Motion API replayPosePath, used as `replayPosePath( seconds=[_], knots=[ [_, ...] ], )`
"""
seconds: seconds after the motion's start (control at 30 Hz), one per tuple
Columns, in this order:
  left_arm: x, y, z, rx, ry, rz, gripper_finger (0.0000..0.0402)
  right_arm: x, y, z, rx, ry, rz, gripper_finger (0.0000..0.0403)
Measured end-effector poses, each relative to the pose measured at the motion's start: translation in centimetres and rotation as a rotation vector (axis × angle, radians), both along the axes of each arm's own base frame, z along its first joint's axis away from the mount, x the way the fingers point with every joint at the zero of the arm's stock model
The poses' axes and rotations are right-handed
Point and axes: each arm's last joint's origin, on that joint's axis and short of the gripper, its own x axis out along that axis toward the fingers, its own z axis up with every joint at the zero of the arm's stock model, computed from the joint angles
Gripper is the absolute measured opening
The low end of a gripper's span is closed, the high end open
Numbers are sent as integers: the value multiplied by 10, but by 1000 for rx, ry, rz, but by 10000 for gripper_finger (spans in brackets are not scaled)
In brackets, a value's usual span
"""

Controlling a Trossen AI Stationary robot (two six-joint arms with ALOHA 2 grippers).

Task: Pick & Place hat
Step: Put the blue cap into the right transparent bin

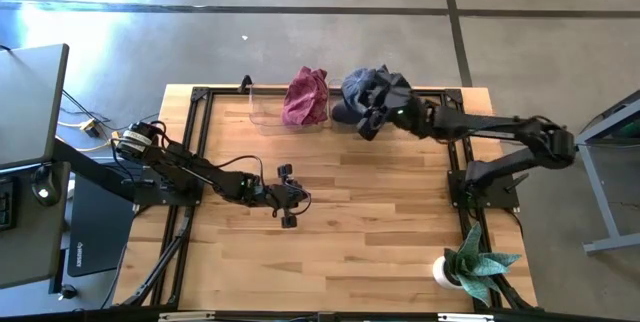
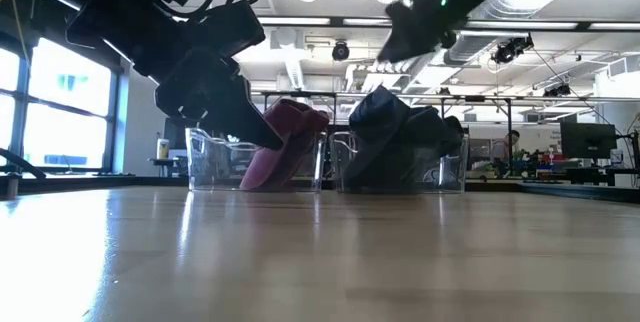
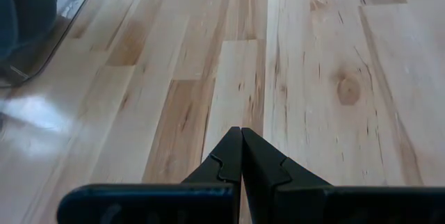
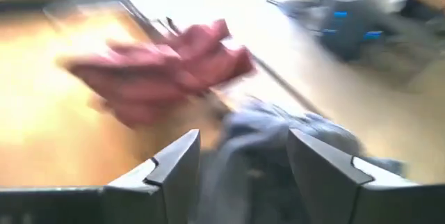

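Right gripper at the far edge of the table, toward the far right corner, directly over the dark blue hat; fingers spread wide with nothing between them, the hat cloth visible below the gap. Dark blue hat bunched in a clear bin at that edge, resting there on its own: release judged complete, open stance leaving room to lift clear without snagging fabric

Red hat crumpled in a second clear bin just beside the first, along the same far edge, nearer its middle; one hat per bin, consistent with sorting

Left gripper near the table centre, toward the left side, well apart from both bins; fingers pressed together, empty, low over bare wood: parked out of the working arm's path
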Motion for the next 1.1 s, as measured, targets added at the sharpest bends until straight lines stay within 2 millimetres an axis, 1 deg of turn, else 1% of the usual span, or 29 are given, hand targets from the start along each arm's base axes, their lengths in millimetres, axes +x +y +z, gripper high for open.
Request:
replayPosePath(
  seconds=[0.07, 0.13, 0.23, 0.3, 0.4, 0.53, 0.63, 0.7, 0.8, 0.87, 0.97, 1.1],
  knots=[
    [0, 0, 1, -2, -8, 0, 0, -5, 0, 9, 76, -96, 70, 214],
    [1, 0, 2, -2, -22, -2, 0, -4, -2, 13, 108, -146, 122, 213],
    [2, -1, 4, 9, -39, -13, 0, 5, -9, 15, 115, -138, 120, 215],
    [3, -1, 4, 14, -46, -16, 0, 14, -17, 16, 141, -93, 109, 225],
    [3, 0, 4, 17, -44, -14, 0, 27, -38, 24, 231, -22, 26, 253],
    [3, 0, 4, 27, -40, -19, 0, 37, -73, 28, 397, 76, -163, 291],
    [2, 0, 3, 31, -33, -22, 0, 42, -91, 24, 506, 130, -255, 296],
    [2, 0, 3, 31, -32, -22, 0, 45, -98, 20, 570, 156, -270, 290],
    [2, 0, 3, 32, -29, -23, 0, 49, -102, 10, 622, 185, -262, 261],
    [2, 0, 3, 31, -24, -25, 0, 49, -103, 5, 644, 186, -250, 228],
    [2, 0, 2, 31, -20, -28, 0, 50, -103, 3, 668, 176, -224, 160],
    [2, 0, 2, 31, -17, -28, 0, 49, -104, 4, 641, 202, -177, 43]
  ],
)
